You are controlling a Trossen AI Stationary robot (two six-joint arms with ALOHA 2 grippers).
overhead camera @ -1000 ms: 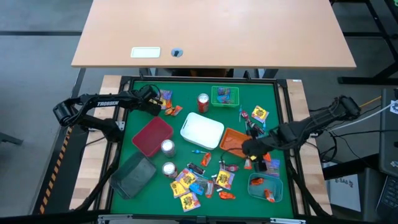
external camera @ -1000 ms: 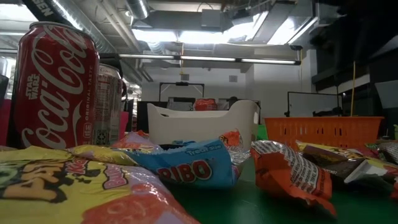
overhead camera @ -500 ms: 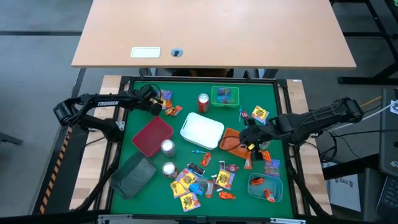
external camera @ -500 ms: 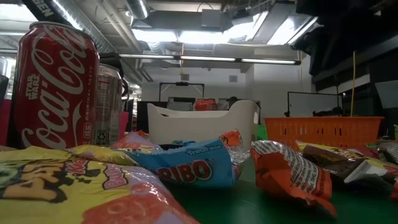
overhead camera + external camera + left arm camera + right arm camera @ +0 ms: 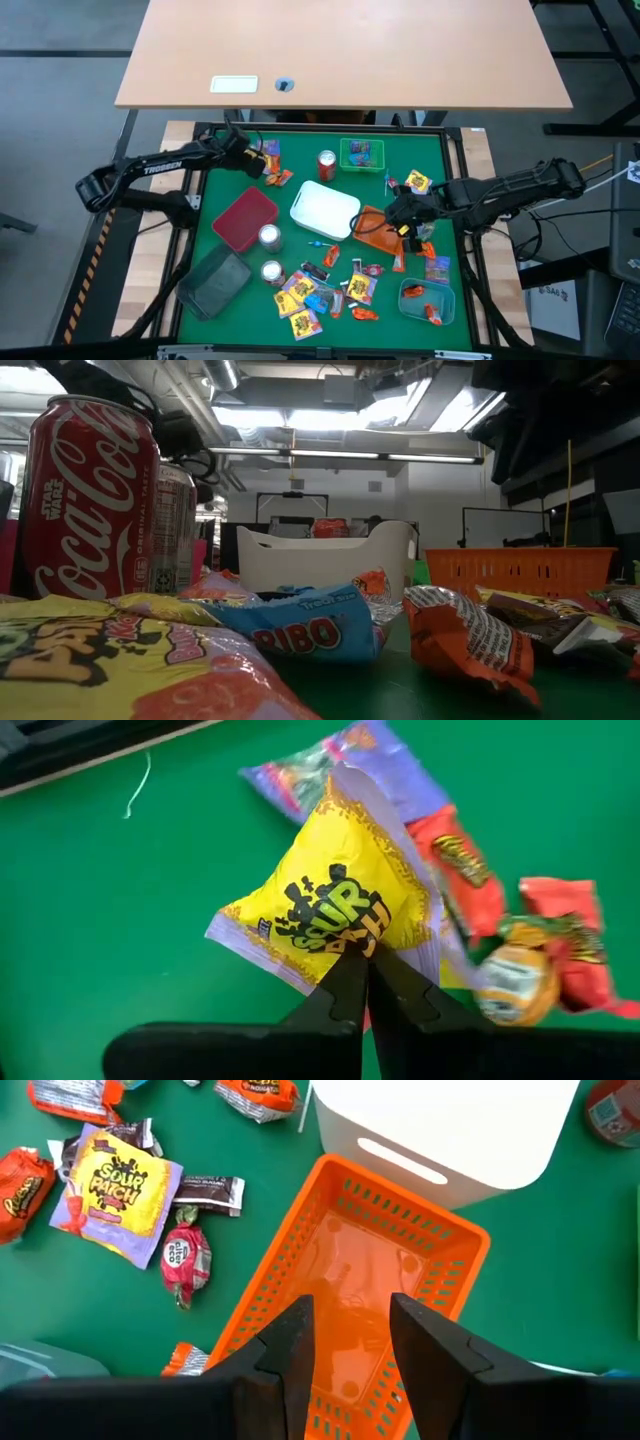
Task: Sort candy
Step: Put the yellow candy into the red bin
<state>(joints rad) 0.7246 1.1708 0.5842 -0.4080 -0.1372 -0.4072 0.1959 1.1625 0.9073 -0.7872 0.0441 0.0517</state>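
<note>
The left gripper (image 5: 362, 965) has its fingers pressed together on the edge of a yellow candy packet (image 5: 325, 915) with a purple border; the black letters on it read "SOUR". It hangs a little above the green mat (image 5: 225, 180), at the far left corner, well left of the white tray (image 5: 324, 209). Just beside the packet lie orange wrappers (image 5: 462, 870) and a purple-blue packet (image 5: 330, 765).

The right gripper (image 5: 345, 1345) is over the orange basket (image 5: 380, 1250), which touches the right side of the white tray. Its fingers are apart, with nothing between them. Near the basket lie a second yellow packet (image 5: 118, 1188) marked "SOUR PATCH", a red wrapped sweet (image 5: 187, 1260) and a dark bar (image 5: 208, 1190).

Most of the candy pile (image 5: 330, 290) lies in front of the white tray. In the low view a blue packet (image 5: 315, 625) shows "RIBO", and a red can (image 5: 92, 500) has "Coca-Cola" and "STAR WARS". Left of the white tray is a red tray (image 5: 243, 218), behind it a small green basket (image 5: 361, 154).
</note>
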